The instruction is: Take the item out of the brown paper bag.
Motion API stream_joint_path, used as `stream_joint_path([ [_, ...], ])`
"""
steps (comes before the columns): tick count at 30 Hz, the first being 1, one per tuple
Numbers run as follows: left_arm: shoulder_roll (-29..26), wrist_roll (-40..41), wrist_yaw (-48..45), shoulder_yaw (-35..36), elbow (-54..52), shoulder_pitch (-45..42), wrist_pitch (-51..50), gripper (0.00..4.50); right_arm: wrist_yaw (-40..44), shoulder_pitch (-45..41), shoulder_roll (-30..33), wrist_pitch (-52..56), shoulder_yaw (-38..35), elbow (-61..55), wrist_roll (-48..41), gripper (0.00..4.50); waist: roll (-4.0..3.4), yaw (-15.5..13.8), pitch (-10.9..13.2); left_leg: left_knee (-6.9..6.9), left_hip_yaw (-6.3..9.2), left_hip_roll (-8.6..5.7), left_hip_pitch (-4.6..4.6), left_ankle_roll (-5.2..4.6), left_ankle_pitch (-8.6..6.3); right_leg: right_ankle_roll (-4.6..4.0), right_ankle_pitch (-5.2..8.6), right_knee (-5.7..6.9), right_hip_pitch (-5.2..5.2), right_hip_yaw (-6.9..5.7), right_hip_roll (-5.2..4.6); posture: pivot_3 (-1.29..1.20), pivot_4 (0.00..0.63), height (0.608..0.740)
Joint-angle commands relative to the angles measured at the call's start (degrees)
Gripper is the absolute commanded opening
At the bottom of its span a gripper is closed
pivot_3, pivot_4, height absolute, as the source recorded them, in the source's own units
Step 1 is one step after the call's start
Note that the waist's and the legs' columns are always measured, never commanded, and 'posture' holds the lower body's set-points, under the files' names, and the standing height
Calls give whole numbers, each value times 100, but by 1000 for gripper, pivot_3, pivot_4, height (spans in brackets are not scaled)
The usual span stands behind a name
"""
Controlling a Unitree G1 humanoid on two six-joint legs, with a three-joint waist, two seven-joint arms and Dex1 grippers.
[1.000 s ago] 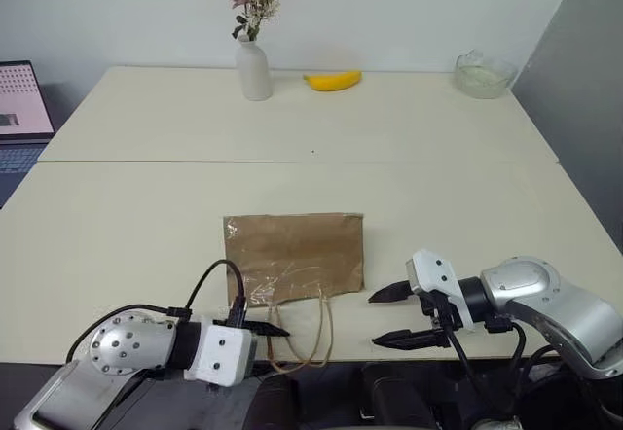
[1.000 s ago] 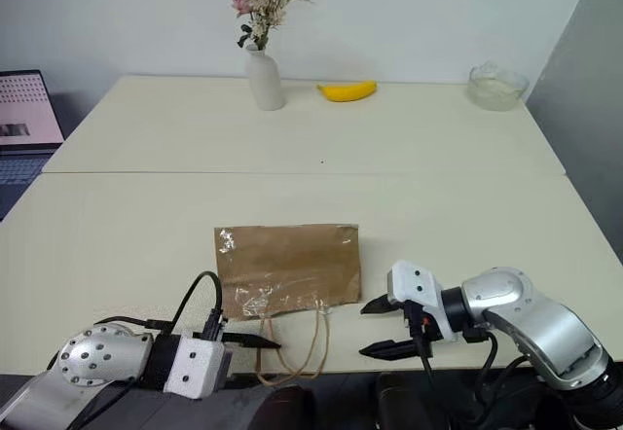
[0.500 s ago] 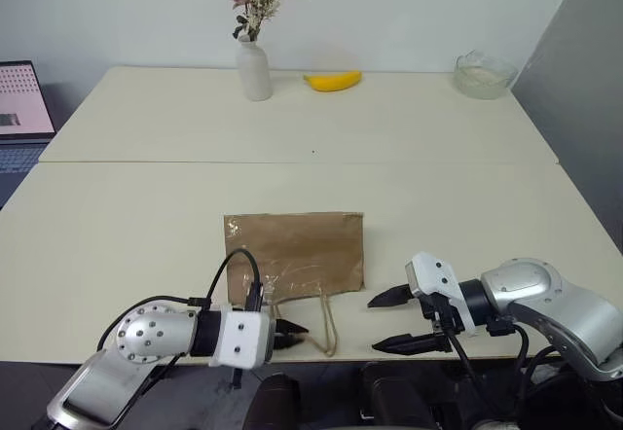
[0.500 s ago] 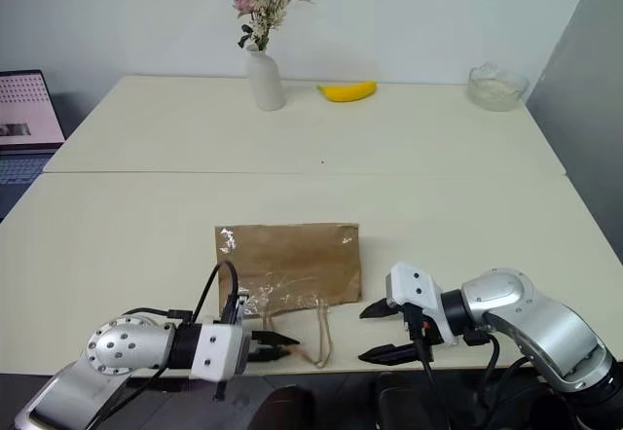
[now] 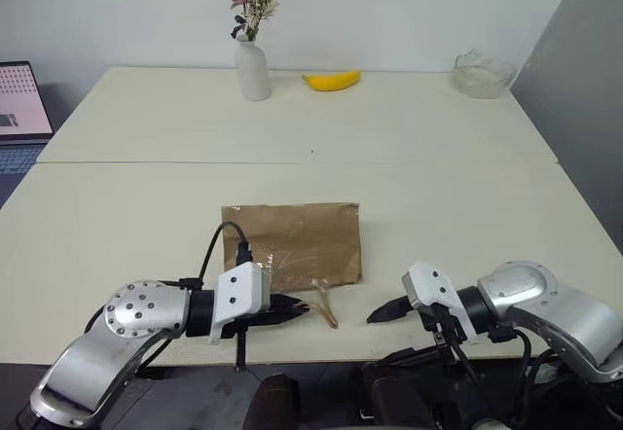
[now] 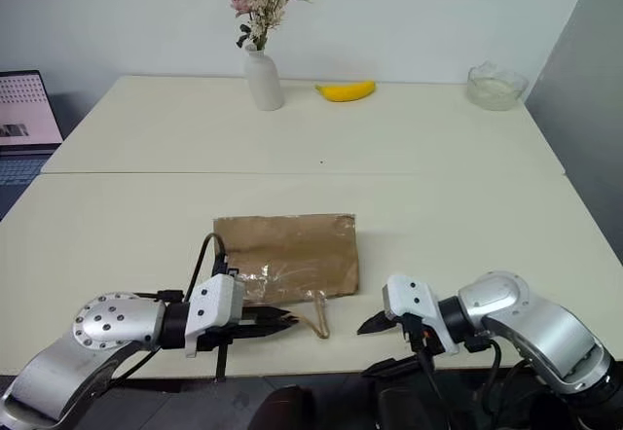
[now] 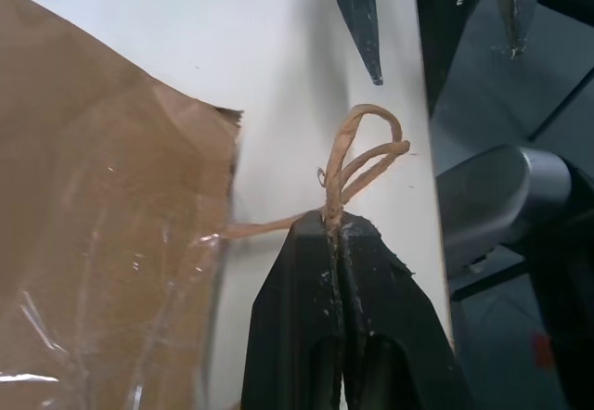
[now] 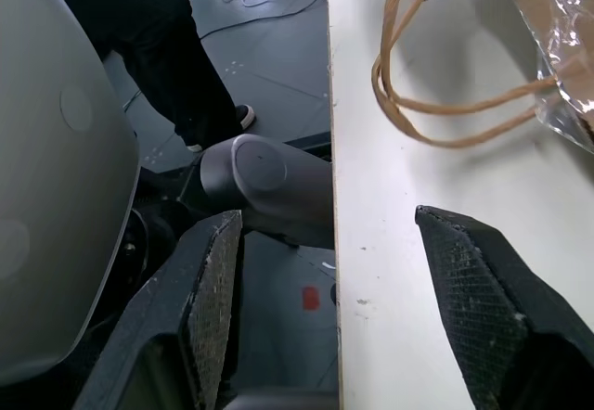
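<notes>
The brown paper bag [image 5: 292, 245] lies flat on the table near its front edge, mouth toward me. Its tan cord handles [image 7: 362, 155] are bunched together and pinched in my left gripper [image 5: 297, 305], which is shut on them just in front of the bag's mouth. In the left wrist view the cords loop out from the closed tips of that gripper [image 7: 336, 229]. My right gripper [image 6: 374, 344] hangs open at the table's front edge, to the right of the handles, straddling the edge with nothing between its fingers [image 8: 473, 289]. The item is visible.
A white vase with dried flowers [image 5: 254, 68], a banana [image 5: 332, 81] and a glass bowl [image 5: 481, 73] stand along the far side of the table. A laptop [image 5: 19, 109] is at the far left. A seam [image 5: 311, 162] crosses the tabletop beyond the bag.
My left gripper has shut on the cord handles and moved up and to the right, gathering the loops into a bunch. The right gripper has stayed open at the table edge.
</notes>
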State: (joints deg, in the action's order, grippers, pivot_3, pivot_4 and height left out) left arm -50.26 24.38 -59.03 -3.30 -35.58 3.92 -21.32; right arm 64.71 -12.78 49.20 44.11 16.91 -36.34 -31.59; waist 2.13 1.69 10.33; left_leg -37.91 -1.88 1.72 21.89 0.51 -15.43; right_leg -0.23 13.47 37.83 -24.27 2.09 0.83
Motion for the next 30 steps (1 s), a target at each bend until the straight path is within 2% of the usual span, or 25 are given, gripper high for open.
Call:
stream_joint_path([
  [1,203,-61,257,-3,-94,-60,62,40,-76,-48,-63,-107,-22,-173,-26,3139,0,-2,0,-1,0,-1,0,0,0,0,0,0,1,1,0,0,150,740],
  [2,261,-223,309,-68,3,-87,212,40,-106,-48,-84,-115,-19,-158,-3,3139,0,-2,0,-1,0,-1,0,0,0,0,0,0,1,1,-1,0,150,740],
  [5,289,-629,214,-173,288,-28,767,690,-141,-42,-73,-142,-37,-145,42,3139,0,-1,0,-2,-1,-2,0,0,0,1,-1,-1,2,2,-1,0,150,740],
  [10,30,-857,-44,20,350,327,1304,2210,-97,14,44,-134,-189,-175,-4,3139,0,0,0,1,-1,1,1,0,0,-1,1,-1,-1,1,0,0,150,740],
  [15,-442,-333,-329,702,-239,984,927,2210,-117,127,121,-131,-300,-217,-54,3139,1,1,0,1,-1,3,1,0,0,-23,13,-2,-1,1,-2,0,150,740],
  [20,-877,-403,-780,1158,-584,1776,1089,2210,-88,194,160,-134,-352,-219,-72,3139,0,0,1,2,-3,2,-1,1,0,-25,14,-3,-1,2,-4,0,150,740],
  [30,-833,-1107,-888,738,-292,1733,2060,2210,-73,191,226,-98,-380,-256,-136,3139,-3,-3,2,2,-3,1,0,1,-1,-26,15,-8,-2,3,-4,0,150,740],
])
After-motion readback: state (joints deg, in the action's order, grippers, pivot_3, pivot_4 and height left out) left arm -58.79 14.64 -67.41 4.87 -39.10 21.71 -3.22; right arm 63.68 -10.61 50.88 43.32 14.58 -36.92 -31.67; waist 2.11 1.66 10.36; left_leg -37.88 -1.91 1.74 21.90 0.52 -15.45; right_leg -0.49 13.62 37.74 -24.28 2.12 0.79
